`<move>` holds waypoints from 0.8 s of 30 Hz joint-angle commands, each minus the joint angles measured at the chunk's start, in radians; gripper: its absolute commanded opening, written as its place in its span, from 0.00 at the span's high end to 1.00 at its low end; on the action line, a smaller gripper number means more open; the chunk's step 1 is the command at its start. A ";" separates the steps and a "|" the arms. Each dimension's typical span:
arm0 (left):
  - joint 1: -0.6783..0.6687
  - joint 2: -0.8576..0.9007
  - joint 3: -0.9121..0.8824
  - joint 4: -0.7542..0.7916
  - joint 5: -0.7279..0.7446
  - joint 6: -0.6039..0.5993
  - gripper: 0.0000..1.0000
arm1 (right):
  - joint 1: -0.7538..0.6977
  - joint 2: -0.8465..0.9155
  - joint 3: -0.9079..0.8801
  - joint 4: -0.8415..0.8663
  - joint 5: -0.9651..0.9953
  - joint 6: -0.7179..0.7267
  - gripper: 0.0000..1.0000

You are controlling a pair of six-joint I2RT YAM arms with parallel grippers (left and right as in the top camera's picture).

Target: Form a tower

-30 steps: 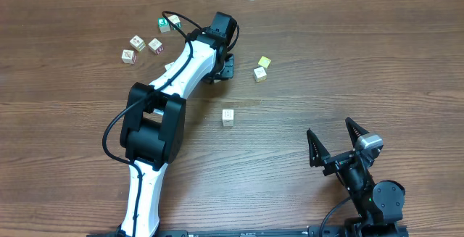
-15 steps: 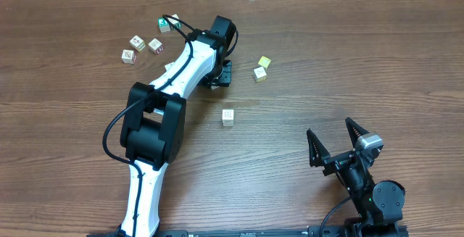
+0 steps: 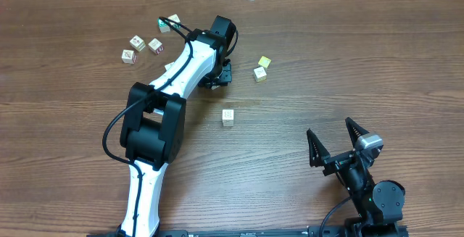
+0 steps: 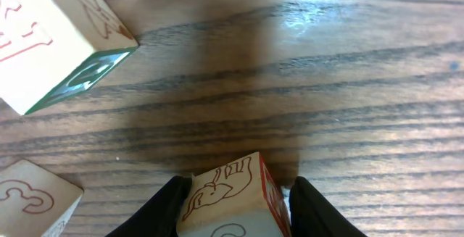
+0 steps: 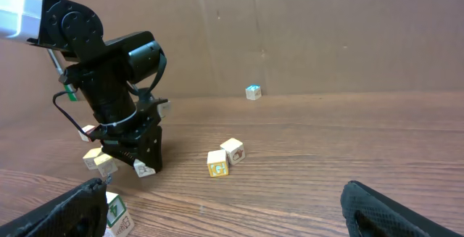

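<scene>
Fingers [image 4: 163, 208] of the left gripper [image 4: 235, 209], matte black, stand loosely around a square-edged wooden cube [image 4: 225, 190] with a red elephant outline. Overhead, a pale cube [image 3: 228, 117] stands apart from that gripper, toward the wide-spread right gripper [image 3: 328, 126]. Through the right wrist camera, its dark fingertips [image 5: 58, 211] sit far apart.

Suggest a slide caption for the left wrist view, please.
Left gripper loosely around an elephant-marked cube, two loose cubes beside it on the wooden table.
</scene>
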 commanded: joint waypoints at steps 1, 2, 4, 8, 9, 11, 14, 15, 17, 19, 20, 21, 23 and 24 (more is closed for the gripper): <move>0.000 0.012 -0.007 0.002 0.002 -0.050 0.62 | -0.005 -0.009 -0.010 0.006 -0.001 0.002 0.00; 0.000 0.012 -0.007 0.005 0.000 -0.050 0.60 | -0.005 -0.009 -0.010 0.006 -0.001 0.002 0.00; 0.000 0.012 -0.007 0.004 -0.019 -0.050 0.58 | -0.005 -0.009 -0.010 0.006 -0.001 0.002 0.00; 0.000 0.012 -0.007 -0.003 -0.028 -0.046 0.50 | -0.005 -0.009 -0.010 0.006 -0.001 0.002 0.00; 0.000 0.012 -0.007 -0.003 -0.028 -0.047 0.49 | -0.005 -0.009 -0.011 0.006 -0.001 0.002 0.00; 0.000 0.012 -0.007 0.001 -0.028 -0.047 0.47 | -0.005 -0.009 -0.010 0.006 -0.001 0.002 0.00; 0.000 0.012 -0.007 0.017 -0.028 -0.058 0.45 | -0.005 -0.009 -0.010 0.006 -0.001 0.002 0.00; 0.000 0.012 -0.007 0.021 -0.028 -0.074 0.45 | -0.005 -0.009 -0.010 0.006 -0.001 0.002 0.00; 0.000 0.012 -0.007 0.028 -0.028 -0.113 0.48 | -0.005 -0.009 -0.010 0.006 -0.001 0.002 0.00; 0.000 0.012 -0.007 0.031 -0.028 -0.164 0.48 | -0.005 -0.009 -0.010 0.006 -0.001 0.002 0.00; 0.000 0.012 -0.007 0.031 -0.027 -0.188 0.49 | -0.005 -0.009 -0.010 0.006 -0.001 0.002 0.00; 0.000 0.012 -0.007 0.031 -0.027 -0.208 0.49 | -0.005 -0.009 -0.010 0.006 -0.001 0.002 0.00; 0.000 0.012 -0.007 0.030 -0.026 -0.233 0.52 | -0.005 -0.009 -0.010 0.006 -0.001 0.002 0.00; 0.000 0.012 -0.007 0.029 -0.023 -0.237 0.54 | -0.005 -0.009 -0.010 0.006 -0.001 0.002 0.00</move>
